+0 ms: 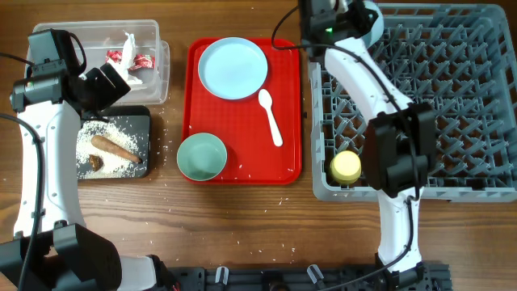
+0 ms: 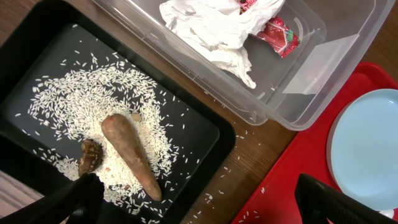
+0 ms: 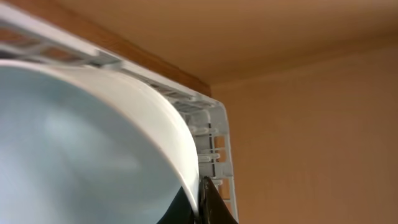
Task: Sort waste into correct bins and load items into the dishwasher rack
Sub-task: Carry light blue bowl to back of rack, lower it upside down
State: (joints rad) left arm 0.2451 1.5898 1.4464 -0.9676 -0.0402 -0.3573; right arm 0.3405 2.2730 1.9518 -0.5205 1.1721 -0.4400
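Observation:
My left gripper is open and empty, above the gap between the clear tub and the black tray. The tub holds the white tissue and wrapper scraps. The black tray holds rice, the brown stick and the small lump. My right gripper is shut on the rim of the pale blue bowl, over the far left corner of the grey rack. The yellow cup sits in the rack's near left corner.
The red serving tray holds the pale blue plate, the white spoon and the mint-green bowl. Loose rice grains lie on the wooden table between the black tray and the red tray.

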